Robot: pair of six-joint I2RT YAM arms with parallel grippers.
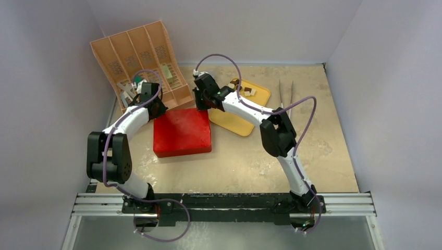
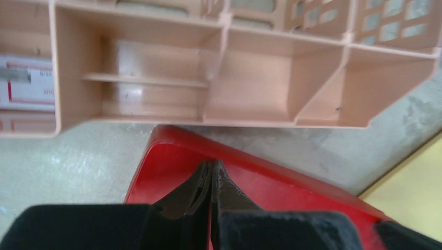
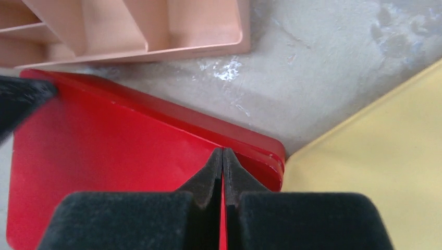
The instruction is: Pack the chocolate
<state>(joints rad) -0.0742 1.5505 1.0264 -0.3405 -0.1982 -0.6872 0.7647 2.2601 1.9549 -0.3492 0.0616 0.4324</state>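
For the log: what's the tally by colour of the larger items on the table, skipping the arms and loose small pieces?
Red box: 1
Peach divided organizer: 1
Yellow tray: 1
Silver tweezers: 1
Total: 4

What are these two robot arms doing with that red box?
Both arms lean over the closed red box. The left gripper and the right gripper are each shut, fingertips over the box's far corners. A few chocolate pieces lie on the yellow tray beside it, not yet packed.
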